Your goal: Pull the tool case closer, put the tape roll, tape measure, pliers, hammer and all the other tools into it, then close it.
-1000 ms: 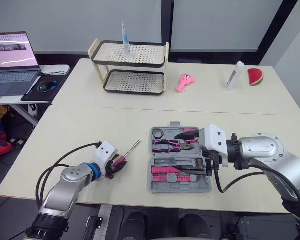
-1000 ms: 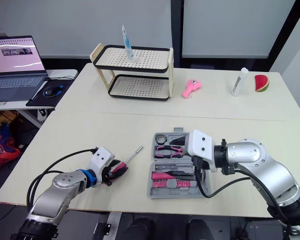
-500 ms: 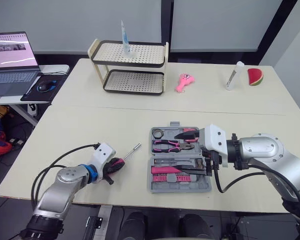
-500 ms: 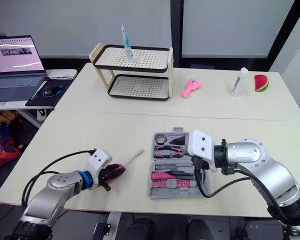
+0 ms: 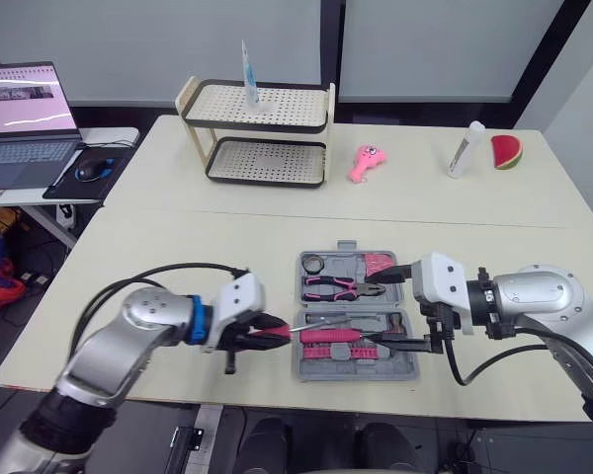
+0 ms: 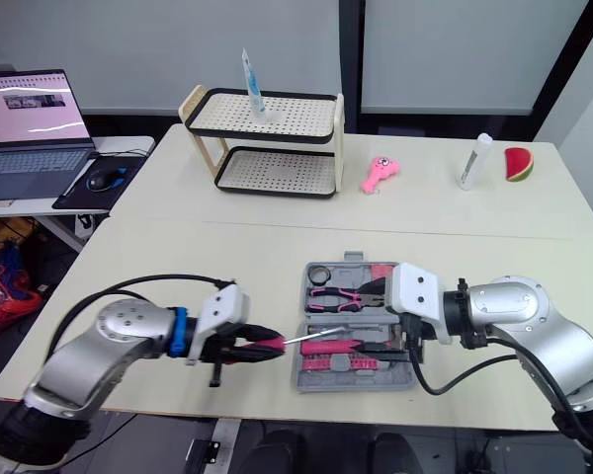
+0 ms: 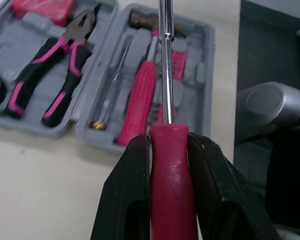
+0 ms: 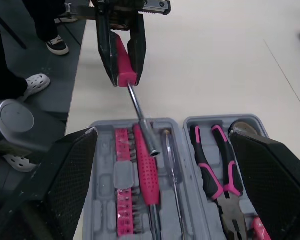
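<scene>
One tool case (image 5: 348, 374) lies open on the surface (image 5: 178, 257), holding one pair of pliers (image 5: 341, 287), one hammer (image 5: 328, 336), one tape roll (image 5: 314, 263) and one tape measure (image 5: 379, 260). The left hand (image 5: 269, 333), well left of the case a second ago, now hovers just beside it, clamped on one screwdriver (image 7: 169, 150) (red handle, shaft reaching over the hammer). The right hand (image 5: 400, 309) gapes wide and empty at the case's right edge. The right wrist view adds a row of pink bits (image 8: 124, 210) beside the hammer.

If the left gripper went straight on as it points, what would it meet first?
Probably the tool case: the left gripper points its screwdriver over the nearer half, above the hammer. Height above it is unclear.
</scene>
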Robot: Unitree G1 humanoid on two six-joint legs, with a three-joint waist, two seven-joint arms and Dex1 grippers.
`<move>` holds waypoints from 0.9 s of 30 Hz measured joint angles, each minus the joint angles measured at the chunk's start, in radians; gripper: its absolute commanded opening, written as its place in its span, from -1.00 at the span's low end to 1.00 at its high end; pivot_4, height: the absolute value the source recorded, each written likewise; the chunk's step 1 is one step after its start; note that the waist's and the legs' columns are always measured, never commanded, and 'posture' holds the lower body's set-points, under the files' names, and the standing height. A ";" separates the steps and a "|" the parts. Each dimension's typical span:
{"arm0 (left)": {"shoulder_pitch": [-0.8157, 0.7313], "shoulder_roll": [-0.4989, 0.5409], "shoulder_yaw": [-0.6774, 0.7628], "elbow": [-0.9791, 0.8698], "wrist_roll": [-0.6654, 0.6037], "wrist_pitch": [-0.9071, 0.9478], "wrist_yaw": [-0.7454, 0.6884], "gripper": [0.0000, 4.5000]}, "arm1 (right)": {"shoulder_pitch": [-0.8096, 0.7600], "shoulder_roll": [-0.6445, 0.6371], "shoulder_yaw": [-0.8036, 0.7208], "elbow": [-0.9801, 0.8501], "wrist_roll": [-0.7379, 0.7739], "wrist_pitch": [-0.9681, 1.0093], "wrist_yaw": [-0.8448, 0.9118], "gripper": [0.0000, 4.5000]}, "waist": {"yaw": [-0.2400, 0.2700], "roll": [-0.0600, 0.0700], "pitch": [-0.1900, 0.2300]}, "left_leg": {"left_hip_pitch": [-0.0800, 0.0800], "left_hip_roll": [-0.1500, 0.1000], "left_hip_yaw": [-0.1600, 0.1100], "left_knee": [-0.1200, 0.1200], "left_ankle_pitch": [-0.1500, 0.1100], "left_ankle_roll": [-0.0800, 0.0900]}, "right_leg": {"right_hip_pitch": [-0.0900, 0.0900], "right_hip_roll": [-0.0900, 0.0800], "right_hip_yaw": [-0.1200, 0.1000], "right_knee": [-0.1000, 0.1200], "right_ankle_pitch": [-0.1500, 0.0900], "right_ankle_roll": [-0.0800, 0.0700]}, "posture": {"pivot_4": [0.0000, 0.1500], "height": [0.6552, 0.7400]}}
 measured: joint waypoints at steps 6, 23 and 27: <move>-0.086 -0.147 -0.184 0.050 0.087 0.029 0.070 -0.68 | 0.078 -0.091 -0.040 -0.030 0.007 0.009 0.040 1.00 | 0.006 0.000 0.000 | 0.000 0.000 0.001 0.001 0.000 0.000 | 0.001 0.000 0.000 0.000 0.000 0.000 | 1.00 1.00; -0.155 -0.270 -0.339 0.174 0.187 0.060 0.109 -0.68 | 0.117 -0.136 -0.076 -0.078 0.037 0.050 0.041 1.00 | 0.012 0.000 0.000 | 0.000 0.001 0.001 0.001 0.000 0.000 | 0.001 0.001 0.000 0.000 0.000 0.000 | 1.00 1.00; -0.155 -0.282 -0.343 0.195 0.205 0.064 0.123 -0.68 | 0.117 -0.136 -0.076 -0.091 0.039 0.062 0.032 1.00 | 0.014 0.000 0.000 | 0.000 0.001 0.001 0.001 0.000 0.000 | 0.001 0.001 0.000 -0.001 0.000 0.000 | 1.00 1.00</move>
